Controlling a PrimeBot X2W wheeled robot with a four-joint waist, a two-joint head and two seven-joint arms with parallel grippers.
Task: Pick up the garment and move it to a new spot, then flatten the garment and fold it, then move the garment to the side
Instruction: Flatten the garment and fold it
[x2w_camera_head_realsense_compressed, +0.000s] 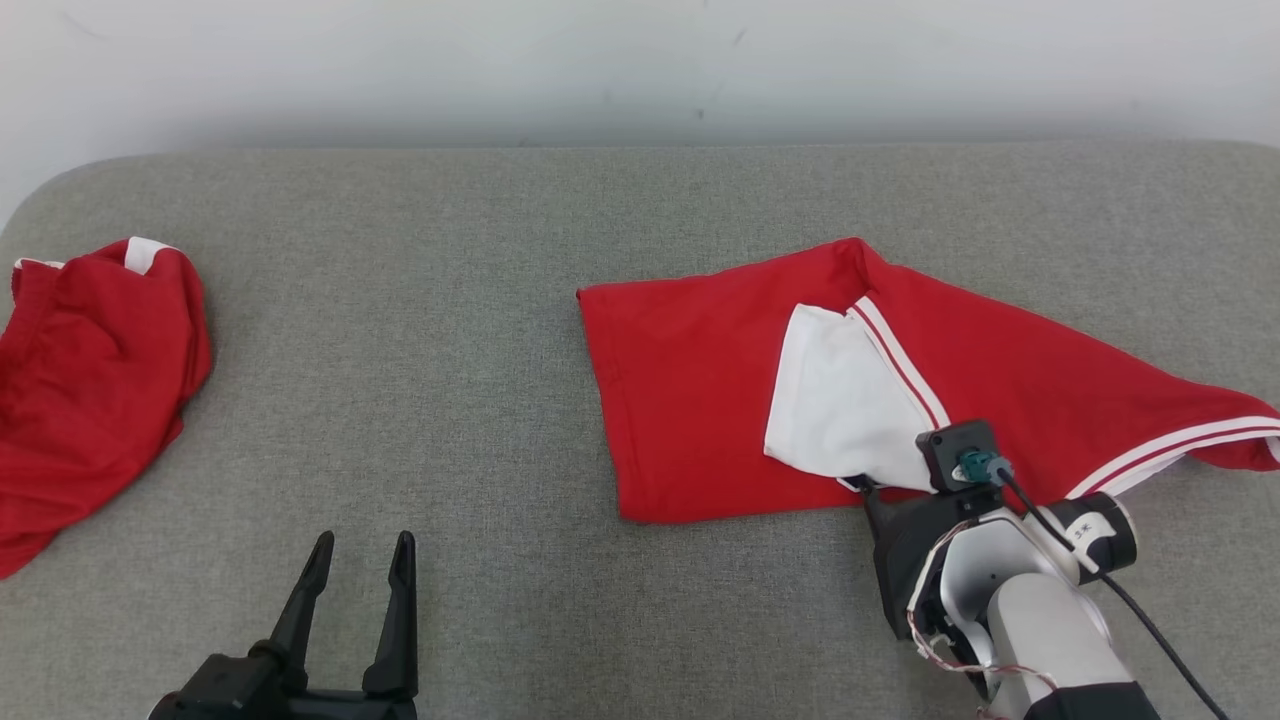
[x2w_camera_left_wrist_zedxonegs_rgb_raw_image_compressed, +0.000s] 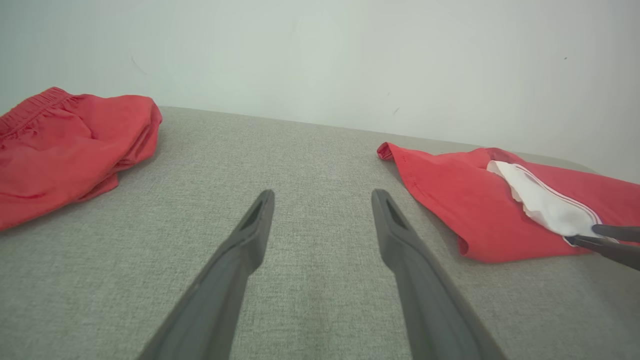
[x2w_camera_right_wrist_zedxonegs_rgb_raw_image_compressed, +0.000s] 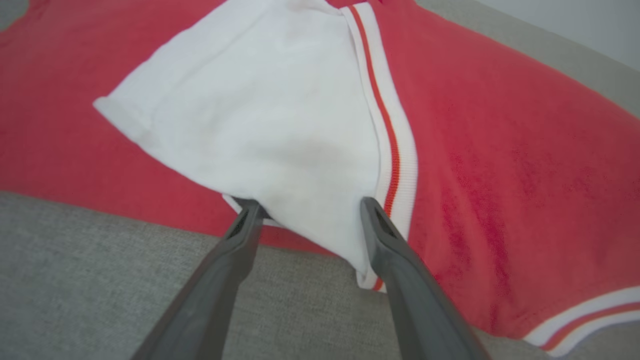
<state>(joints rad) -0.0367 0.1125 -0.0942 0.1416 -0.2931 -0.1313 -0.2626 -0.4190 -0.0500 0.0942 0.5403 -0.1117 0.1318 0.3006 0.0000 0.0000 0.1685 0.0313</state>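
Observation:
The garment (x2w_camera_head_realsense_compressed: 700, 400), a red shirt with white striped trim, lies partly folded on the right half of the grey surface. A white sleeve (x2w_camera_head_realsense_compressed: 840, 400) is turned over onto it. My right gripper (x2w_camera_right_wrist_zedxonegs_rgb_raw_image_compressed: 310, 207) is at the shirt's near edge, open, its two fingers straddling the sleeve's (x2w_camera_right_wrist_zedxonegs_rgb_raw_image_compressed: 260, 115) lower corner without pinching it. The left wrist view shows those fingers (x2w_camera_left_wrist_zedxonegs_rgb_raw_image_compressed: 610, 237) at the sleeve's (x2w_camera_left_wrist_zedxonegs_rgb_raw_image_compressed: 540, 205) tip on the shirt (x2w_camera_left_wrist_zedxonegs_rgb_raw_image_compressed: 450, 200). My left gripper (x2w_camera_head_realsense_compressed: 363, 545) (x2w_camera_left_wrist_zedxonegs_rgb_raw_image_compressed: 324, 197) stands open over bare surface at the lower left, well away from the shirt.
A second red garment (x2w_camera_head_realsense_compressed: 90, 380) (x2w_camera_left_wrist_zedxonegs_rgb_raw_image_compressed: 60, 145) lies crumpled at the far left edge. The grey padded surface (x2w_camera_head_realsense_compressed: 480, 300) has rounded back corners and ends at a pale wall (x2w_camera_head_realsense_compressed: 640, 70). Bare grey fabric separates the two garments.

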